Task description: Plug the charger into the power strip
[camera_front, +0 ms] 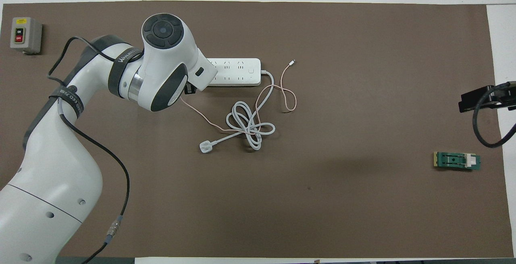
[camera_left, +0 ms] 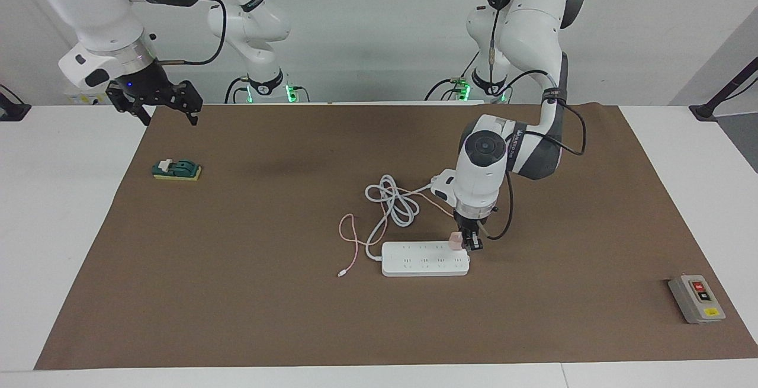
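Observation:
The white power strip lies flat mid-table. My left gripper points straight down over the strip's end toward the left arm's side, shut on the pale-pink charger. The charger rests against the strip's edge nearer the robots; I cannot tell whether its prongs are in a socket. Its thin pink cable loops across the mat. In the overhead view the left arm hides the charger and gripper. My right gripper waits open above the mat's edge at the right arm's end.
The strip's thick grey-white cord is coiled nearer the robots, ending in a white plug. A green switch block sits toward the right arm's end. A grey button box stands at the left arm's end.

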Robot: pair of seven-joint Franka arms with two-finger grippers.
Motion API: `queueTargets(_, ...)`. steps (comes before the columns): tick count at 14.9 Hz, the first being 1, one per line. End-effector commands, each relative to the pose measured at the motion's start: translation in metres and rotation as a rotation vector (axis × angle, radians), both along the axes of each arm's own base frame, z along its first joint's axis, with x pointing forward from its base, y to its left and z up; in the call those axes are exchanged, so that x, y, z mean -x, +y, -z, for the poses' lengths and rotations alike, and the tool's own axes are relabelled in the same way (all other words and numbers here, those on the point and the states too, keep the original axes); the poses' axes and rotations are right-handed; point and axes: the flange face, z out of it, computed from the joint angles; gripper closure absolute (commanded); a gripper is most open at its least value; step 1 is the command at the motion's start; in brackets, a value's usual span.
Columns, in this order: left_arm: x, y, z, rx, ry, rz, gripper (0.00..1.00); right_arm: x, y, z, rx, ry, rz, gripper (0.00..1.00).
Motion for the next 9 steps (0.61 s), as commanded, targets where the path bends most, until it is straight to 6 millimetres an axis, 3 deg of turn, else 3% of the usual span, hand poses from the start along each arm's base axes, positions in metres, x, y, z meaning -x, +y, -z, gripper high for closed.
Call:
queueTargets(1,0.0115,-0.0116,0.0094,-0.004,0.031,0.001,1.0,0.0043,-0.0044,-0.0025,0.003,-0.016,-0.009,0.0)
queueTargets(9,0.0058,-0.0092,0.0136,-0.037,0.044,0.003,1.0,0.0045,-0.005,-0.0023,0.002,-0.015,-0.007,0.0)
